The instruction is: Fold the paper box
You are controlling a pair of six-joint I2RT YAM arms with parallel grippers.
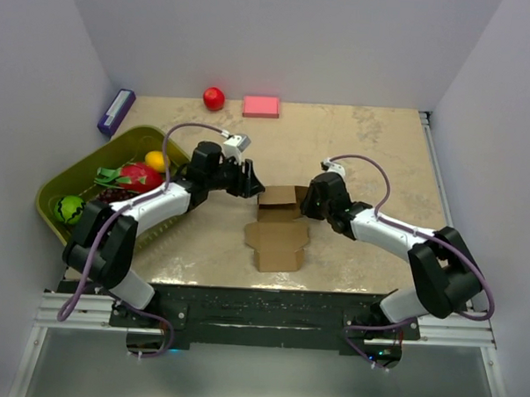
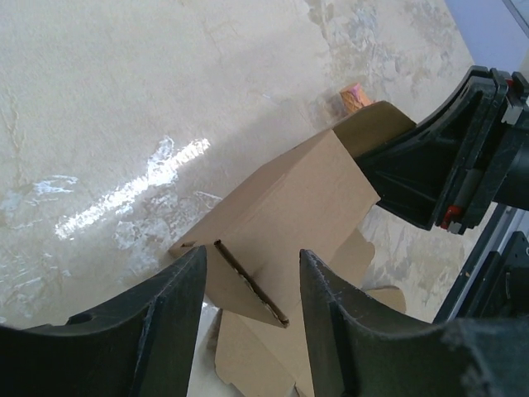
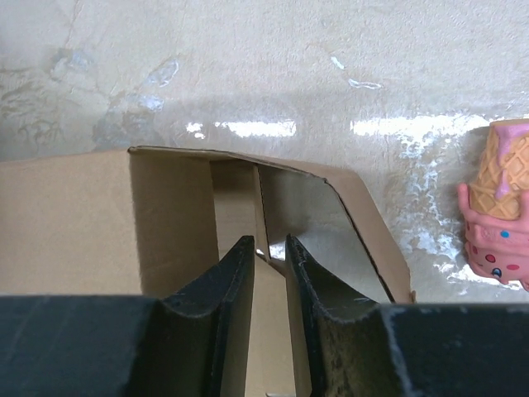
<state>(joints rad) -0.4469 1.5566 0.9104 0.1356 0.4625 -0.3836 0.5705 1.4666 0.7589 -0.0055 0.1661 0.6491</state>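
Note:
The paper box is brown cardboard in the middle of the table, its far part raised into walls and its near flaps lying flat. My left gripper is at the box's left side. In the left wrist view it is open, with a raised flap edge of the box in the wide gap, touching neither finger. My right gripper is at the box's right side. In the right wrist view its fingertips stand a narrow gap apart, either side of a thin inner flap of the box.
A green basket with fruit sits at the left. A purple box, a red ball and a pink block lie along the back wall. A pink ice-cream toy lies just beyond the box.

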